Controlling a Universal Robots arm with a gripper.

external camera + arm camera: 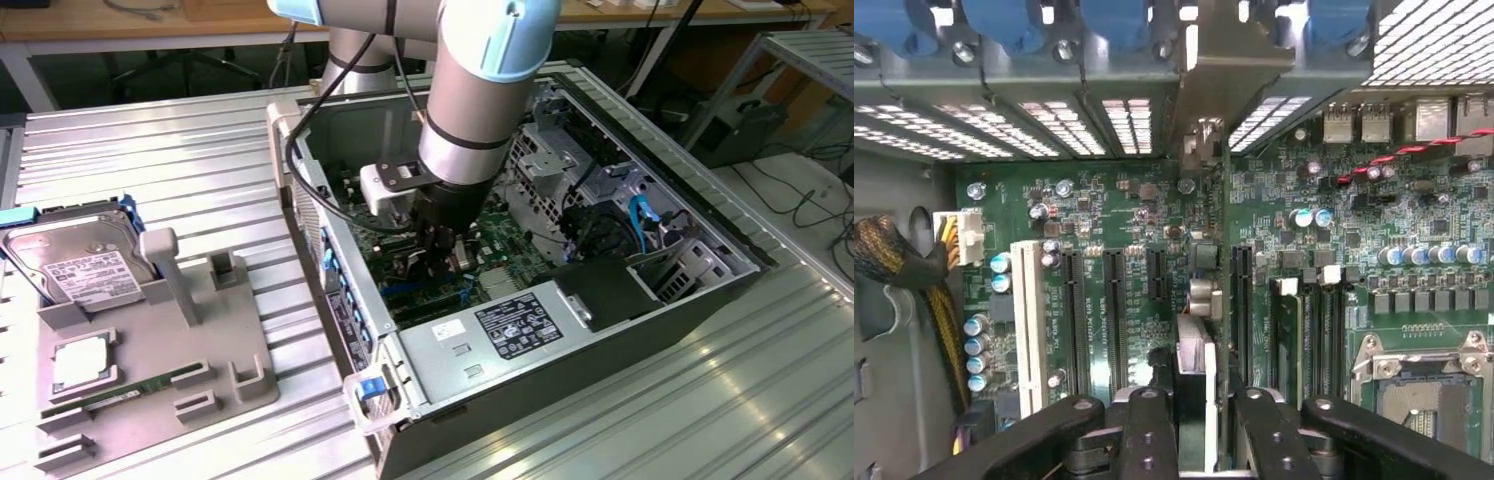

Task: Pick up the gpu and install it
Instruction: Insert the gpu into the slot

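Gripper [1192, 425] partly closed on the card [1194, 375], held edge-on. Its long axis runs parallel to the motherboard's slots [1114, 320], directly above them

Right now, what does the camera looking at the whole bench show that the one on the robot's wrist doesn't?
Exterior view alone: the whole open computer case, the arm reaching down into it, and the grey holder tray beside the case with a hard drive standing in it.

Wrist view alone: the motherboard's slots up close, a bare processor socket, and the yellow and black cable bundle.

Both: the green motherboard, and the gripper with the thin gpu edge-on between its fingers.
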